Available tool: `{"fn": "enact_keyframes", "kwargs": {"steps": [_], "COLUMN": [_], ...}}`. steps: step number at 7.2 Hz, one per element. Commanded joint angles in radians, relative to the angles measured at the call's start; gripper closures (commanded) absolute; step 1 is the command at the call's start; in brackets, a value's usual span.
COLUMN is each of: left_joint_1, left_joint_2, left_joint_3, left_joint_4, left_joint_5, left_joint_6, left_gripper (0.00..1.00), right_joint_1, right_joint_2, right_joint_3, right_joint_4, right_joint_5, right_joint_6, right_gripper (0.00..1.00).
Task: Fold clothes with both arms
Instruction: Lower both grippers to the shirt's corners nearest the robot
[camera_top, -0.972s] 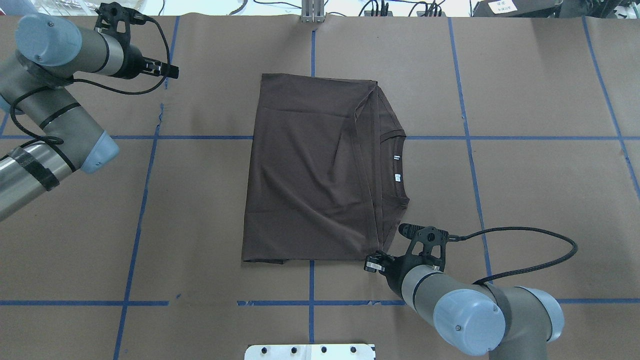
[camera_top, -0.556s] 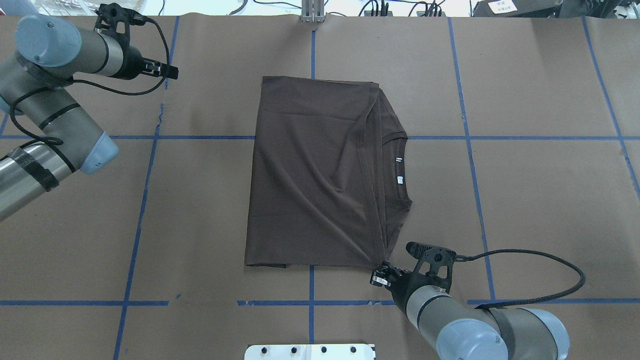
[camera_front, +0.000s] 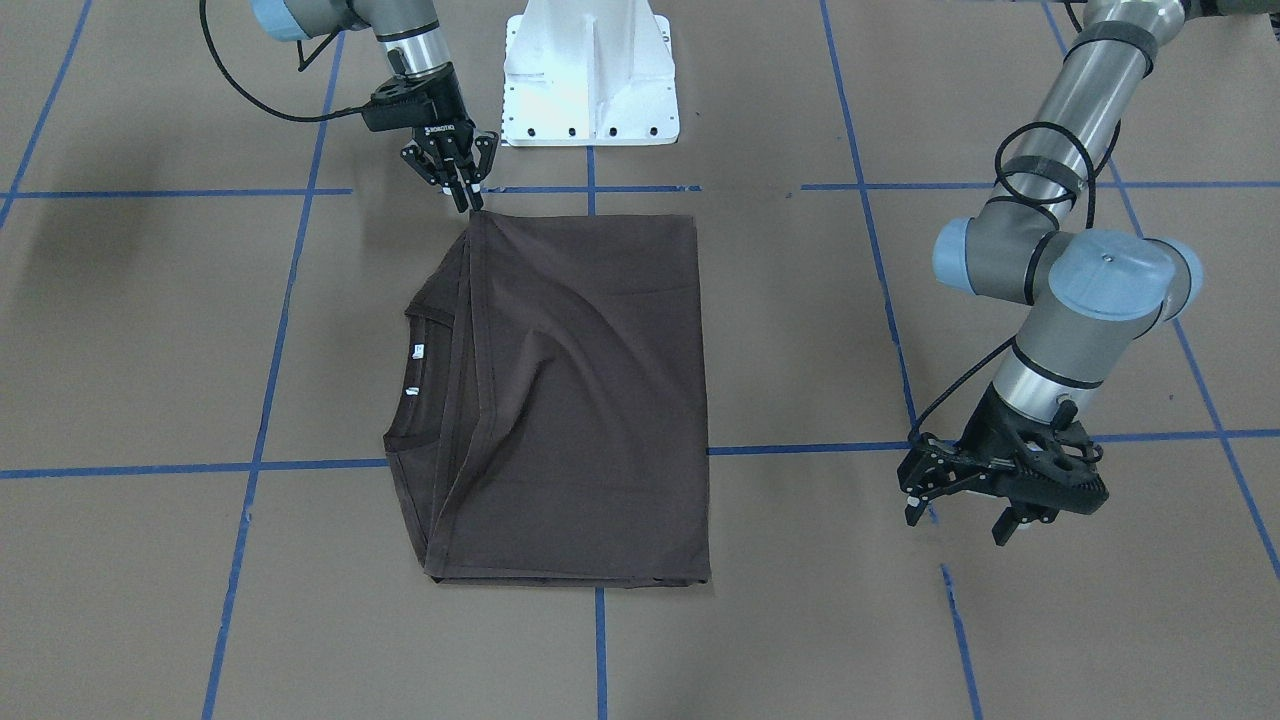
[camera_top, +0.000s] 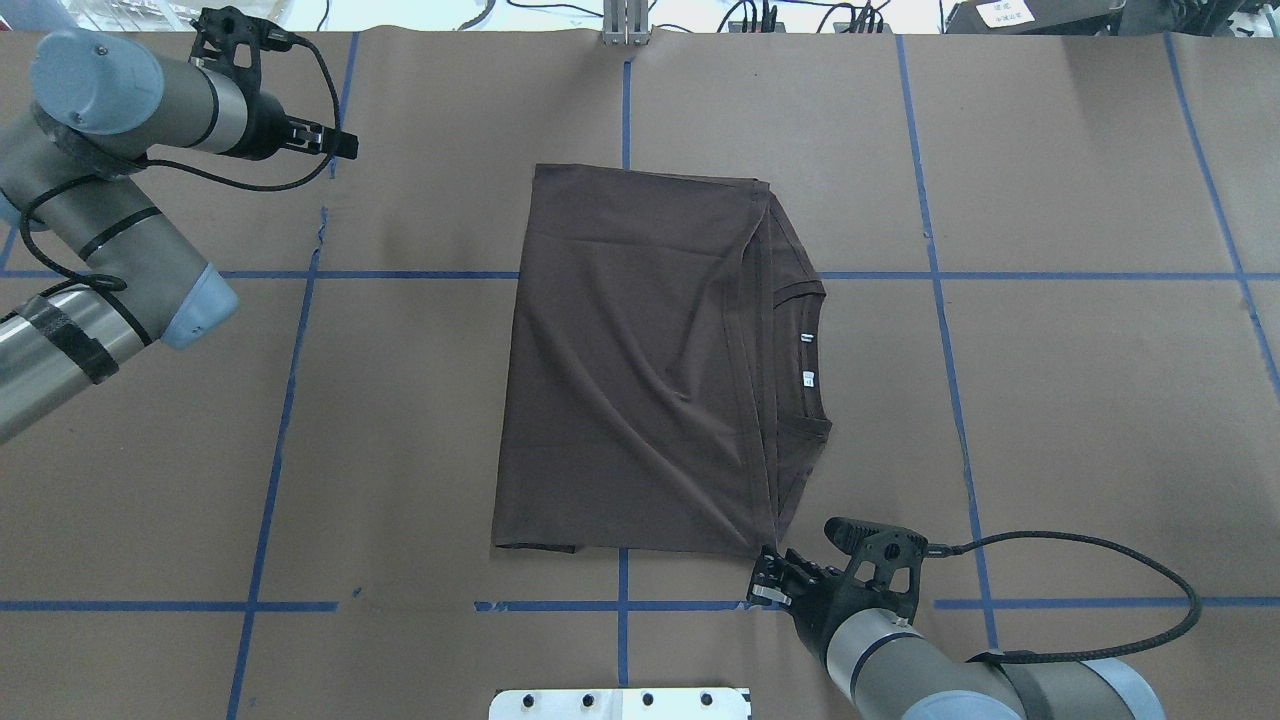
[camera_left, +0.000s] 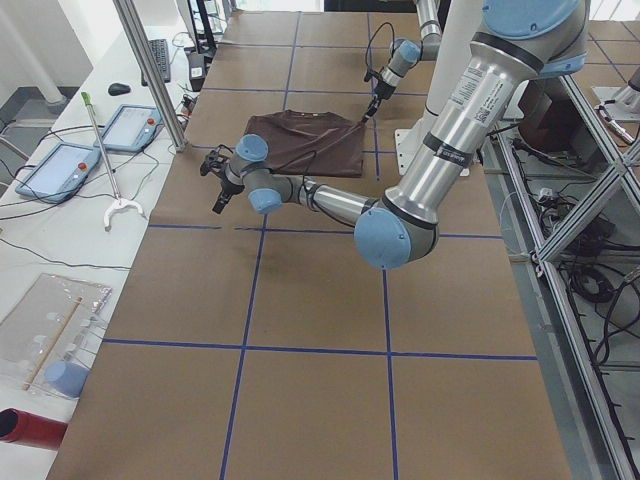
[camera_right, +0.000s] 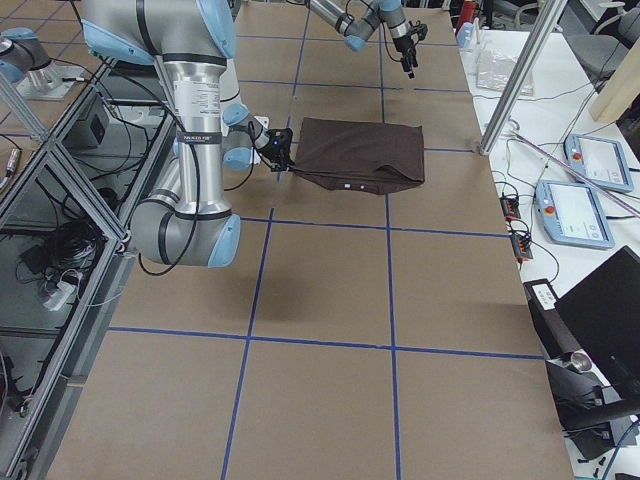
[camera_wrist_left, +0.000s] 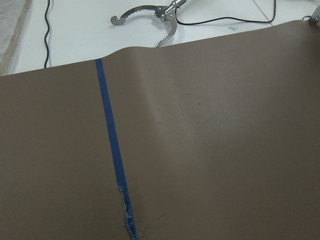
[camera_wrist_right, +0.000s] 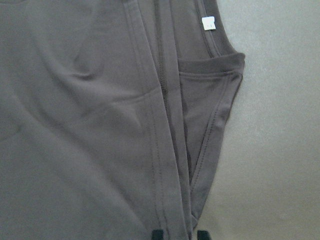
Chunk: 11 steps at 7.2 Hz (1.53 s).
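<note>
T-shirt (camera_top: 640, 360) folded flat at middle of surface (camera_top: 1050, 400). Soft, light, limp knit, likely to drag and wrinkle; best pinched through stacked hems at corners. Right jaws just opening at near collar-side corner; left jaws spread wide, empty, well apart.

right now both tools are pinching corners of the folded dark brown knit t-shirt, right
No, the right tool is just releasing a corner of the dark brown knit T-shirt. The left tool hangs open over bare table paper, apart from it, as the exterior front-facing view shows.
</note>
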Motion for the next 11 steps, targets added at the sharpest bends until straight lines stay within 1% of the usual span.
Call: {"fn": "enact_keyframes", "kwargs": {"steps": [1, 2, 3, 4, 5, 6, 7, 8, 9, 10, 11], "left_joint_1": [0.01, 0.058, 0.127, 0.201, 0.318, 0.414, 0.526, 0.622, 0.698, 0.73, 0.74], "left_joint_2": [0.0, 0.017, 0.062, 0.116, 0.186, 0.251, 0.29, 0.294, 0.296, 0.296, 0.299], "left_joint_3": [-0.047, -0.127, -0.232, -0.334, -0.45, -0.545, -0.599, -0.605, -0.6, -0.597, -0.589], "left_joint_4": [0.001, 0.016, 0.027, 0.027, 0.027, 0.027, 0.027, 0.027, 0.027, 0.025, 0.027], "left_joint_5": [-0.049, -0.064, -0.058, -0.022, 0.057, 0.114, 0.217, 0.327, 0.418, 0.452, 0.462], "left_joint_6": [-0.084, -0.181, -0.274, -0.401, -0.541, -0.656, -0.823, -0.972, -1.075, -1.122, -1.139], "left_gripper": [0.0, 0.0, 0.0, 0.0, 0.0, 0.02, 0.24, 0.38, 0.4, 0.41, 0.41], "right_joint_1": [0.023, 0.099, 0.15, 0.169, 0.189, 0.219, 0.229, 0.232, 0.235, 0.237, 0.24], "right_joint_2": [-0.073, -0.077, -0.084, -0.104, -0.148, -0.147, -0.143, -0.143, -0.143, -0.144, -0.144], "right_joint_3": [0.115, 0.118, 0.124, 0.135, 0.135, 0.136, 0.135, 0.135, 0.135, 0.135, 0.135], "right_joint_4": [0.0, 0.004, 0.017, 0.077, 0.158, 0.158, 0.158, 0.158, 0.158, 0.158, 0.158], "right_joint_5": [0.043, 0.133, 0.192, 0.215, 0.253, 0.276, 0.278, 0.278, 0.278, 0.278, 0.278], "right_joint_6": [-0.054, -0.064, -0.066, -0.066, -0.066, -0.066, -0.066, -0.066, -0.066, -0.066, -0.066], "right_gripper": [0.0, 0.0, 0.0, 0.0, 0.0, 0.0, 0.0, 0.0, 0.0, 0.0, 0.0]}}
